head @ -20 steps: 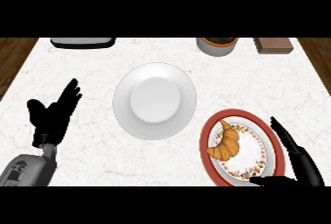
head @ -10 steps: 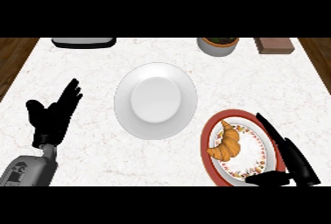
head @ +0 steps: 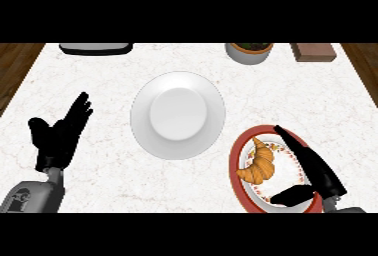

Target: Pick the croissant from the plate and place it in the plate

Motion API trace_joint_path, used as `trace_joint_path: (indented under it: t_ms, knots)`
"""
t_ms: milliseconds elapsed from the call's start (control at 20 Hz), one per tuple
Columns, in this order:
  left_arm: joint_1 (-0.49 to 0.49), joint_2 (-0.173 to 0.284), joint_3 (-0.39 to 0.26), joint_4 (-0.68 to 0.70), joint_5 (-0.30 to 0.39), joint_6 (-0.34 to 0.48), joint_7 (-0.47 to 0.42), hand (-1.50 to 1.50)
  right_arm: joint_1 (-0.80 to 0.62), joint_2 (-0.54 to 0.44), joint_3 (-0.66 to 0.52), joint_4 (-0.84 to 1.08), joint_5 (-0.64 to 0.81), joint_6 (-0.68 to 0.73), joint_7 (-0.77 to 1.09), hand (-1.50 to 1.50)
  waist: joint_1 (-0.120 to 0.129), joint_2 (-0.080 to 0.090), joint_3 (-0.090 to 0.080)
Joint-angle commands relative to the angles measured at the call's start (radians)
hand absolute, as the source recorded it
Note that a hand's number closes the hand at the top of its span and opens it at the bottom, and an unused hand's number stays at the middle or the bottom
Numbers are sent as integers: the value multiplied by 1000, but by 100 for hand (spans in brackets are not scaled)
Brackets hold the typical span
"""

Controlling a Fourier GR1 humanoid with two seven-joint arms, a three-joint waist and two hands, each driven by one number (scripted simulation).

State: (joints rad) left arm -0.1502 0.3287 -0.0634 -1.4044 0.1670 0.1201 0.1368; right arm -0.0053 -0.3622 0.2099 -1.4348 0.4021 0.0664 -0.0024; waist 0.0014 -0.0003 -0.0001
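White marbled counter fills the view; the croissant lies on the red-rimmed plate near the front right corner; the right hand has slid inward over that plate, fingers straight, thumb spread, holding nothing; a grasp looks close; the white plate waits mid-counter; the left hand rests open by the left edge.

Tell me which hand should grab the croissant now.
Right. The right hand is open over the red-rimmed plate, fingers and thumb to the right of the croissant. The left hand rests open to the left of the white plate.
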Motion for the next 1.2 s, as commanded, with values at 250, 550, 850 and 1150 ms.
trace_joint_path:
  t_ms: [250,550,850,1150]
  knots:
    - [-23,-35,84,27,-44,-53,11,0,-105,101,-23,120,112,37,36,-150,-1,0,0]
    - [20,-73,85,-35,-87,-67,33,0,-68,124,-39,79,171,41,60,-150,-2,0,0]
    - [-9,-78,107,28,-90,-98,-11,0,-157,139,-17,252,236,65,16,-150,-1,1,0]
    - [-43,-69,132,24,-75,-108,30,0,-187,131,7,297,251,86,-125,150,0,1,0]
